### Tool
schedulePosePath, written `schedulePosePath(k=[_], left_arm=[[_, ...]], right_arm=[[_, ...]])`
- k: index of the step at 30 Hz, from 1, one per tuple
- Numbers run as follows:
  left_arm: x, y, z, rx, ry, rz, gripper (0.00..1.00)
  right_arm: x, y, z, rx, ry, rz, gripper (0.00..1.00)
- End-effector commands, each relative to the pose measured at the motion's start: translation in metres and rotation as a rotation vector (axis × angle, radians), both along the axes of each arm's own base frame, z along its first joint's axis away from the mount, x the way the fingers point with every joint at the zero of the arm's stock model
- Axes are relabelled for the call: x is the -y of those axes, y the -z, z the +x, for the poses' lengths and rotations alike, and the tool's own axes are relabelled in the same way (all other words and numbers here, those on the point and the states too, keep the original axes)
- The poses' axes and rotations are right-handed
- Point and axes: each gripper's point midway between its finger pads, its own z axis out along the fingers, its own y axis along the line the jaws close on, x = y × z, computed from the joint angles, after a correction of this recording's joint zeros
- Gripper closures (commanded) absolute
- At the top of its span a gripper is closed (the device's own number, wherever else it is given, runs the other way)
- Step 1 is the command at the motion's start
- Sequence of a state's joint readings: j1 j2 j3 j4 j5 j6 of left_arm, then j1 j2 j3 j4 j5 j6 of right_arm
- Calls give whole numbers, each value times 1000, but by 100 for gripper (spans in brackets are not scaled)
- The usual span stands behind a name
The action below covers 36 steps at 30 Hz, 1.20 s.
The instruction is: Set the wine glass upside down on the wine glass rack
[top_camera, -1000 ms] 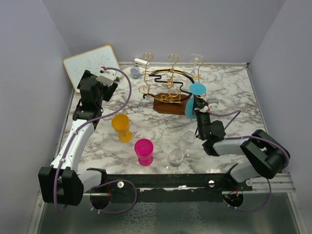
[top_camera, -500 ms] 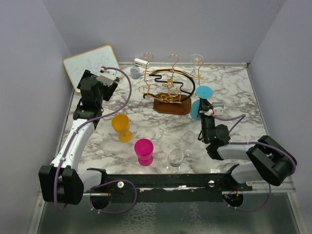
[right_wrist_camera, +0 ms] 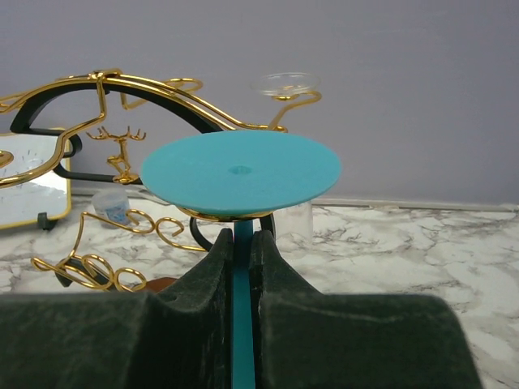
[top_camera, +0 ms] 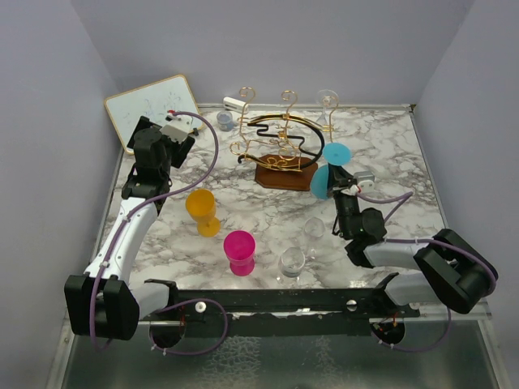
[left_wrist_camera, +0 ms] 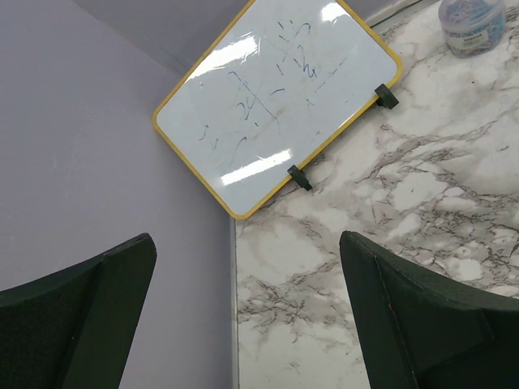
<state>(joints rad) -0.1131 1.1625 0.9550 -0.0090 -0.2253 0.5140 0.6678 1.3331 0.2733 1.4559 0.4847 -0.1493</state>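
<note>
A teal wine glass is held upside down, its flat foot on top and its bowl below. My right gripper is shut on its stem. In the right wrist view the stem runs up between my right gripper's fingers to the foot disc, which sits just above a gold loop of the wine glass rack. The rack stands on its brown base, just left of the glass. My left gripper is open and empty at the back left.
An orange glass, a pink glass and two clear glasses stand on the marble table. A whiteboard leans at the back left beside a small jar. A clear glass hangs at the rack's right.
My right gripper carried the teal glass a little right, away from the rack, then came back slightly left towards it. The left arm has not moved.
</note>
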Motion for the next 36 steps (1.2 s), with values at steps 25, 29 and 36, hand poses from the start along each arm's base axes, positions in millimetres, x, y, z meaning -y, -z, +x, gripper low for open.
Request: schedulePosePath(k=[25,29,36], left_arm=[[-10,-10,-4,34,-50,-19,1],[-11,-12,-4,39,-55,-18,1],[-15,-13,-6,42,-67,-6,1]], right_arm=[[-16,-34,-31,157,-187,57,99],[-23,-34,-27,152,-207,58,99],[-31,-29,-14,130,-196,57,99]])
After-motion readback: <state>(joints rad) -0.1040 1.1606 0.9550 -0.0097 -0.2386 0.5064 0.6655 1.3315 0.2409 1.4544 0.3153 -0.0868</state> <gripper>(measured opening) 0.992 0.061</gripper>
